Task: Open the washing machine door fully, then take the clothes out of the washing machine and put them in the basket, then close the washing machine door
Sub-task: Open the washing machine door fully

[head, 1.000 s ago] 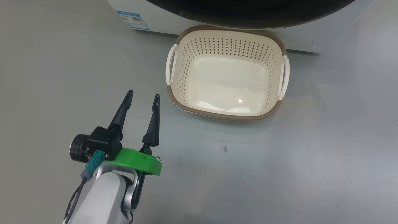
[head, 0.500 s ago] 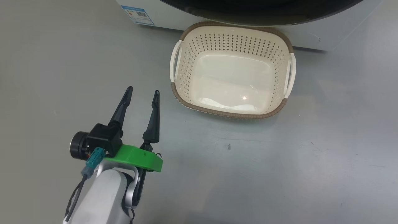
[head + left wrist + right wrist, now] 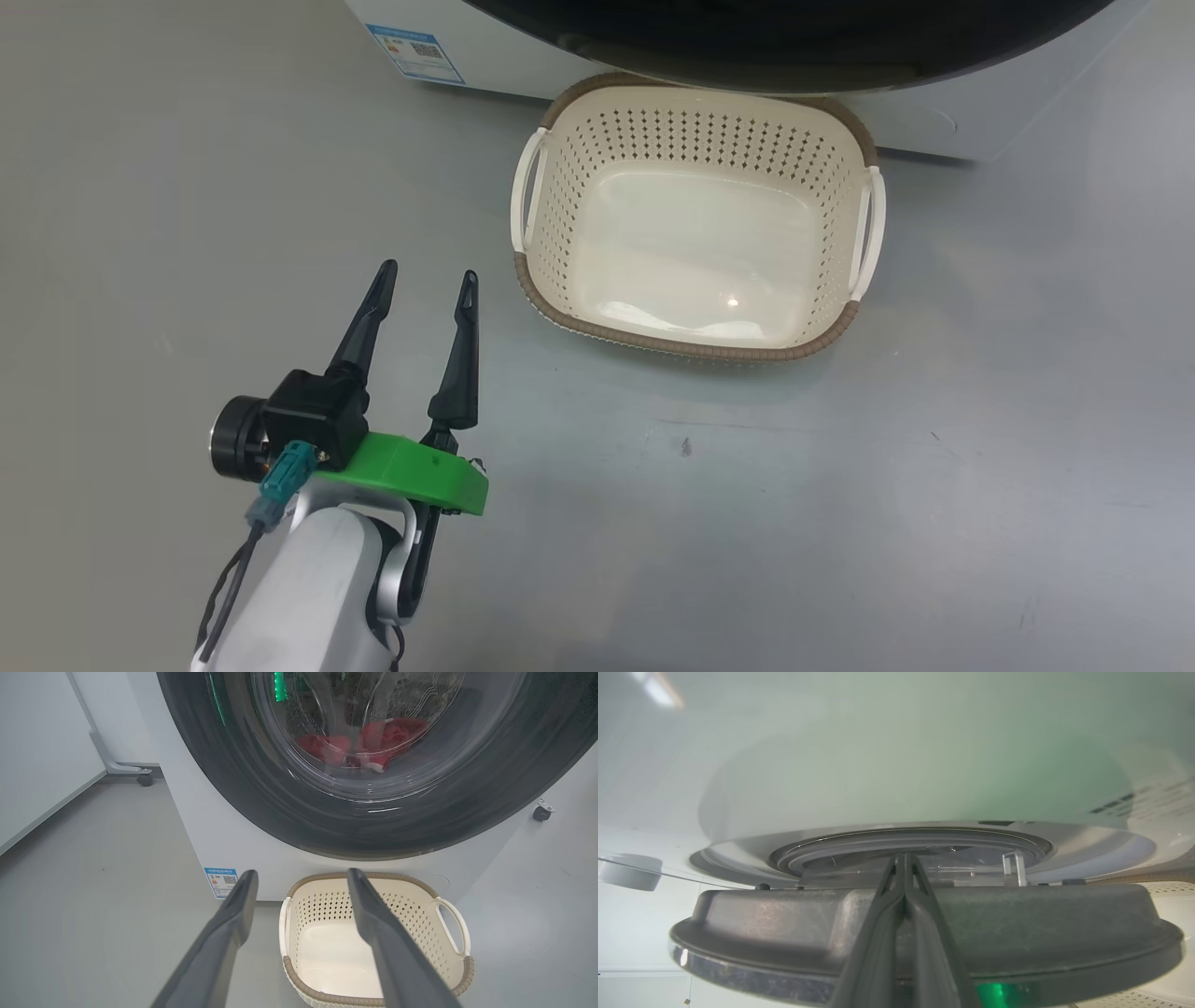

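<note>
a robot stands in front of the washing machine (image 3: pixel 504 65), a large white front-loader on a grey floor (image 3: pixel 840 513). a small blue label (image 3: pixel 415 54) sits low on the machine's front.

the head view looks down at the basket (image 3: pixel 691 350), cream plastic with a woven brown rim. it stands on the floor just in front of the machine, under the lower edge of the door, and there is nothing in it. the left gripper (image 3: pixel 428 273) hovers above the floor just to the left of the basket, its jaws apart and holding nothing.

the left wrist view shows the washing machine door (image 3: pixel 233 788), round and glossy black. the clothes (image 3: pixel 387 737) show as red shapes through its glass, lying inside the drum.

in the right wrist view the right gripper (image 3: pixel 903 858) is at the door's dark rim, jaws pressed together. whether they pinch any part of the door cannot be told. a gap shows there between the door and the machine's front, so the door looks slightly ajar.

judging by this, the task is at its first step. the door is not yet fully open. taking out the clothes, filling the basket and closing the door are all left to do.
</note>
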Robot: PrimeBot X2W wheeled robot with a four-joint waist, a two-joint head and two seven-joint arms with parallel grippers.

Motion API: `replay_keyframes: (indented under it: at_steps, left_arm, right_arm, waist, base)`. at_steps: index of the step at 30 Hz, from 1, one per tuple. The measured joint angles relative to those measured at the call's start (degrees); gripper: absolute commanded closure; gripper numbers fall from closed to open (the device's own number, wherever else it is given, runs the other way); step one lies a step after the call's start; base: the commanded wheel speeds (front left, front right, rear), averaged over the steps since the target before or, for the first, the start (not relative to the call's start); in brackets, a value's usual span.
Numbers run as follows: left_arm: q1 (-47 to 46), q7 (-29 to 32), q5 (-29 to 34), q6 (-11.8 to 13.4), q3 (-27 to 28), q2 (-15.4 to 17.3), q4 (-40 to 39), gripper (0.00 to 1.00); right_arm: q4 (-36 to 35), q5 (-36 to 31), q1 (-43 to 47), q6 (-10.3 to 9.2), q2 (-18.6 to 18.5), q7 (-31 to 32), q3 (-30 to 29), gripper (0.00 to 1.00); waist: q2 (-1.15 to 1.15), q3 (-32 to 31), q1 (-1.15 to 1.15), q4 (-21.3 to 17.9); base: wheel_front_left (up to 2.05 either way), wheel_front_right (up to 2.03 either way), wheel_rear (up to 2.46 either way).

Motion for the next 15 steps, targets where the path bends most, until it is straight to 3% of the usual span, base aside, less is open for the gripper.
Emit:
replay_keyframes:
  at_steps: [12, 15]
  left_arm:
    - [0.03, 0.0, 0.0, 0.01, -0.47, -0.01, 0.64, 0.0]
    - [0.03, 0.0, 0.0, 0.01, -0.47, -0.01, 0.67, 0.0]
  right_arm:
    - [0.8, 1.26, 3.11, 2.24, -0.14, 3.69, 0.73, 1.0]
    - [0.82, 2.15, 4.39, 3.75, 0.25, 4.24, 0.67, 1.0]
  waist:
    - [0.0, -2.33, 0.0, -0.7]
    - [0.0, -2.85, 0.0, -0.84]
  base:
    - [0.0, 0.0, 0.0]
    - [0.0, 0.0, 0.0]
